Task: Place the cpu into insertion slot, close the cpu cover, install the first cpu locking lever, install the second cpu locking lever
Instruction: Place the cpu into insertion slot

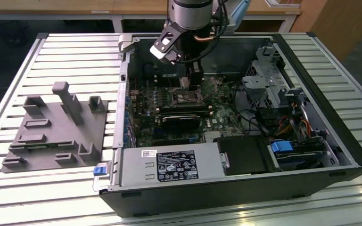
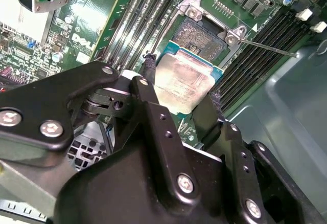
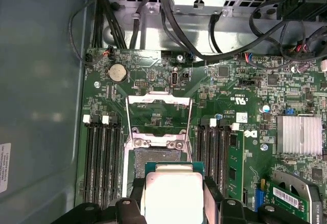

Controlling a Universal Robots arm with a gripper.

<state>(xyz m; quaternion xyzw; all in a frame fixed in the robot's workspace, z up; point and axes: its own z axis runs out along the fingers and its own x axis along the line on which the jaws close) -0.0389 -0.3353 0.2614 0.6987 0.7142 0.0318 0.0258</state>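
Pincer (image 2: 182,81) pinching the cpu (image 3: 173,193) by two opposite edges.
The insertion slot (image 3: 156,156) is lying bare just beyond the pincer, and the cpu cover (image 3: 159,98) is standing swung open past that.

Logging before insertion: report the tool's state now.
The tool is shut on the chip, by the open socket.

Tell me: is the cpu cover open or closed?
Open: the cpu cover lies folded back, clear of the insertion slot, whose contacts are exposed.
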